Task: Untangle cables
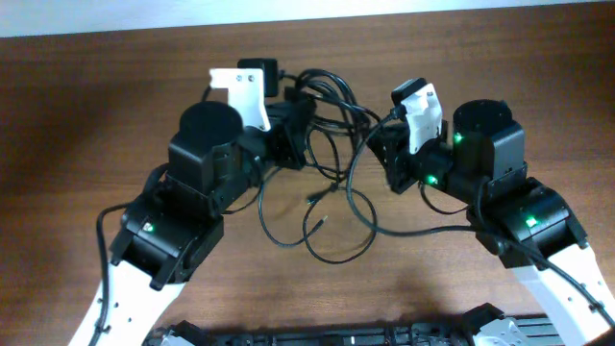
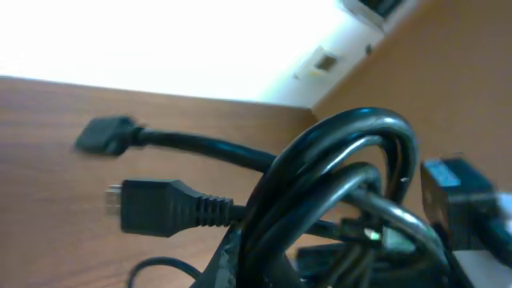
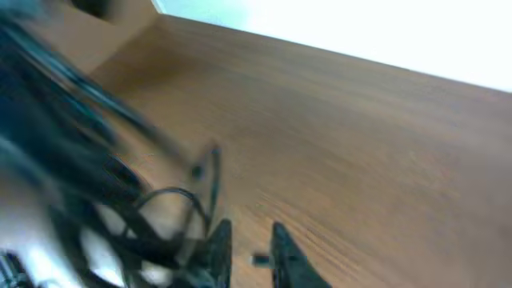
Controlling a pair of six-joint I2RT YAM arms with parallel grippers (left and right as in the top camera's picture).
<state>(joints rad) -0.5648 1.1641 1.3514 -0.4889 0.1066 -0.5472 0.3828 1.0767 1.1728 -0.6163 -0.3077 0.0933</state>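
Observation:
The cables (image 1: 332, 101) are thin glossy black cords, bunched at the back between my two arms. Loose loops (image 1: 336, 231) trail toward the front, with two small plug ends (image 1: 313, 199) lying inside them. My left gripper (image 1: 288, 135) is shut on the bundle. In the left wrist view the coiled cables (image 2: 336, 184) rise out of the jaws, and two plugs (image 2: 152, 206) stick out in the air above the wood. My right gripper (image 1: 389, 159) sits just right of the tangle. The blurred right wrist view shows its fingers (image 3: 220, 244) slightly apart, with bare wood and a small plug end (image 3: 260, 258) between them.
The brown wooden table (image 1: 96, 115) ends at a white far edge (image 1: 480, 19) behind the bundle. A dark robot base (image 1: 336, 336) runs along the near edge. My two arms flank the cables on either side.

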